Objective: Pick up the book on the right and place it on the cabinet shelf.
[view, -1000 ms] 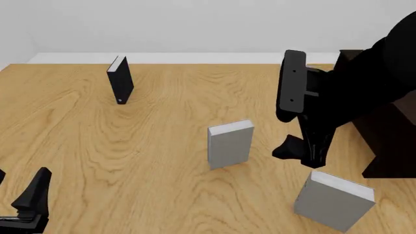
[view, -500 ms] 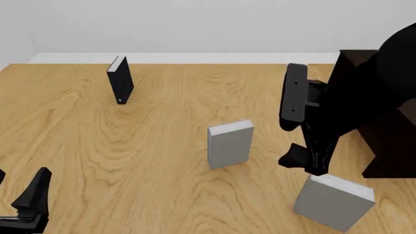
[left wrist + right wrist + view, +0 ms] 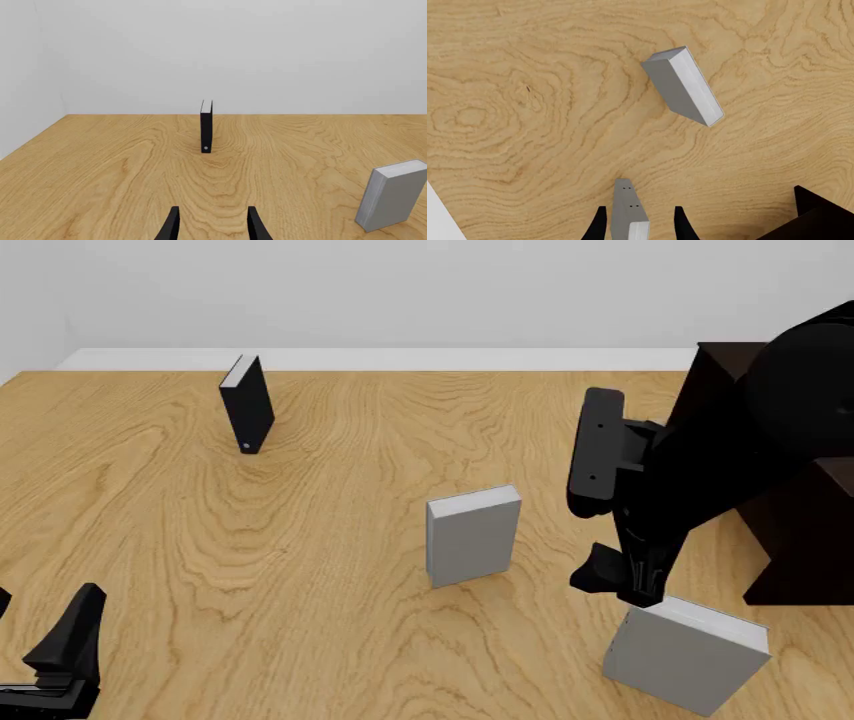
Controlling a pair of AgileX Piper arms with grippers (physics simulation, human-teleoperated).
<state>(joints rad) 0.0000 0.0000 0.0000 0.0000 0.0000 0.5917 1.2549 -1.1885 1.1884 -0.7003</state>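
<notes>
The right gripper (image 3: 627,592) hangs over the book (image 3: 683,654) at the counter's (image 3: 334,540) five o'clock, fingers (image 3: 599,226) spread either side of its top edge; the left gripper's (image 3: 212,225) fingers gape, holding nothing.

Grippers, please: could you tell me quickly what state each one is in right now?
Left gripper: open, holding nothing.
Right gripper: open, fingers either side of the book, not shut on it.

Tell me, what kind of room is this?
Probably not a real room: it looks like a computer-made test scene. A bare wooden table meets blank white walls, three plain books stand upright with no titles, like the grey book, and a dark cabinet sits at the right edge.
</notes>
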